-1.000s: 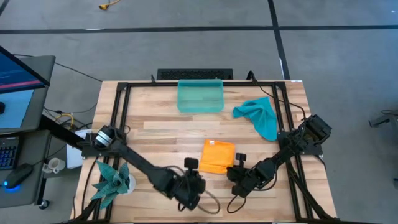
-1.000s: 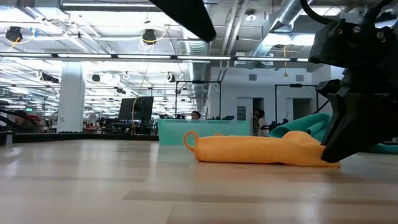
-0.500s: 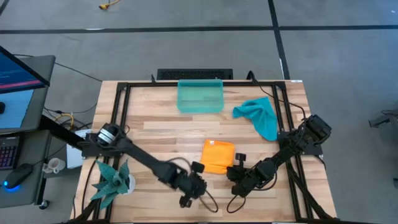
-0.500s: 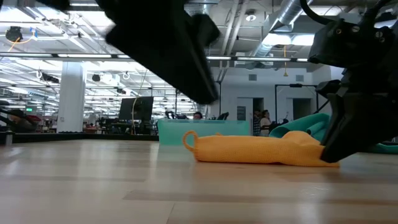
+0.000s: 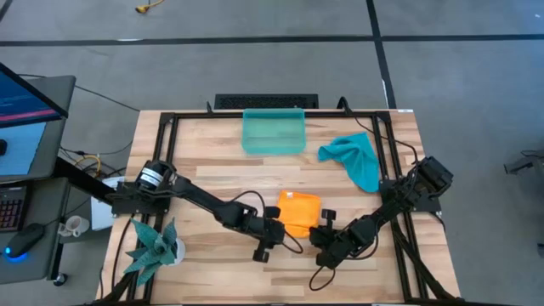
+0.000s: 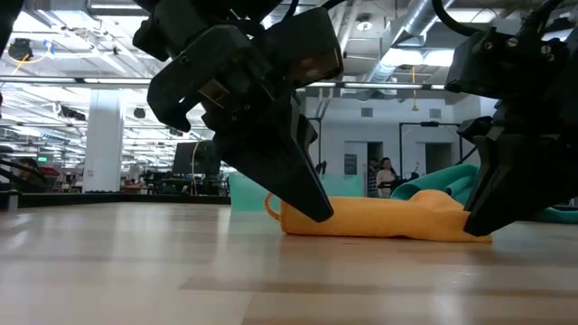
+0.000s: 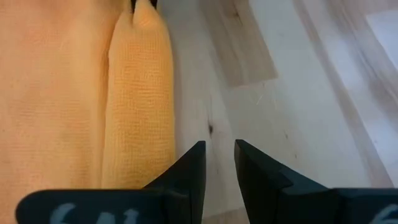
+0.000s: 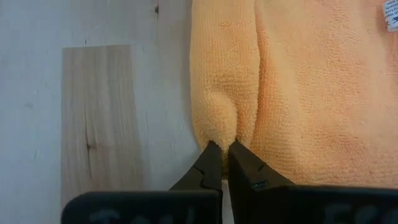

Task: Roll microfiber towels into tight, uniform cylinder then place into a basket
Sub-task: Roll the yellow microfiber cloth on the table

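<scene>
Two soft microfiber towels: nubbly folded orange one (image 5: 298, 212) pinched by right gripper (image 8: 222, 163); crumpled teal one (image 5: 357, 158). One translucent sea-green basket (image 5: 273, 132). Left gripper (image 7: 219, 163) narrowly parted, empty.

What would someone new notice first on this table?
The orange towel lying folded near the front, with both claws at it: the right claw pinching its edge, the left claw low beside its other side. Farther back lie a crumpled teal towel and the empty basket.

Open-plan lab: exposed ceiling ducts (image 6: 411, 36), workstations (image 6: 194, 167)
</scene>
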